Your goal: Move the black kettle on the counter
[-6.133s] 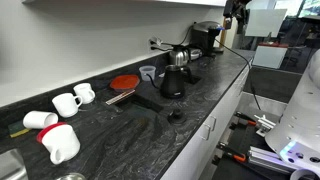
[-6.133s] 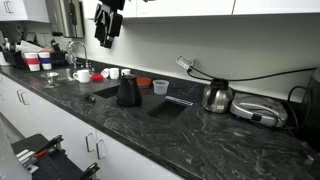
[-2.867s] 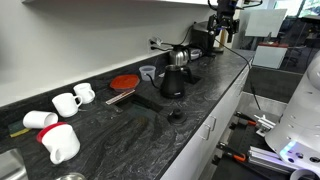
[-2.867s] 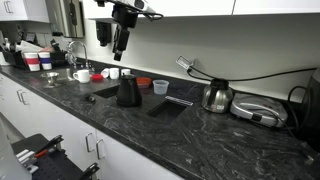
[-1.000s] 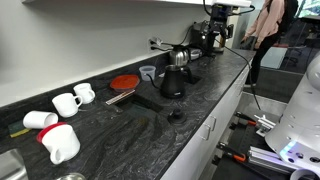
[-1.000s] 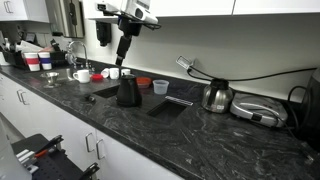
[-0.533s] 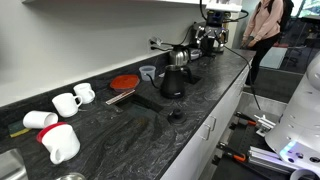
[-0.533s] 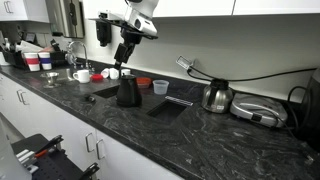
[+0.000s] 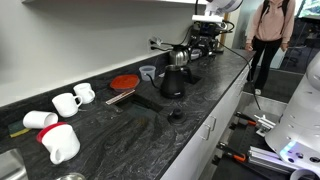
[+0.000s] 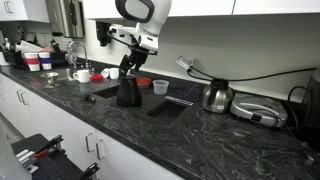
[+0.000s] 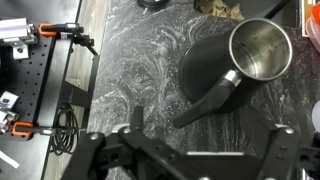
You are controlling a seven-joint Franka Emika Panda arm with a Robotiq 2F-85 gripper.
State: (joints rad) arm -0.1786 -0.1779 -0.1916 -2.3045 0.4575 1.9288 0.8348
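Fingers (image 11: pixel 135 128) of your black two-finger gripper (image 11: pixel 210 128) stand spread wide and hold nothing; in the wrist view they frame bare stone just short of the kettle's handle.

The matte black tapered kettle (image 11: pixel 215 70) stands upright on the long dark stone-look counter (image 10: pixel 200 135), its mouth open onto a bright metal interior, its handle slanting toward the gripper. In an exterior view the gripper (image 10: pixel 128 65) hangs just above the kettle (image 10: pixel 128 92), apart from it and tilted downward.

Over the last few seconds your arm has swung down from high beside the upper cabinets to this low, tilted pose, while the kettle (image 9: pixel 172 82) has kept its place. Judged from this, the approach is nearly done and the grasp not yet made. The next move calls for a short descent to straddle the handle or neck, then closing.

Nearby lie a small grey-blue cup (image 10: pixel 160 86) and a flat red round dish (image 9: pixel 124 82). A shiny silver pot (image 10: pixel 216 96) and a group of white mugs (image 9: pixel 68 102) stand well apart on either side, so choose the kettle's new spot between them.
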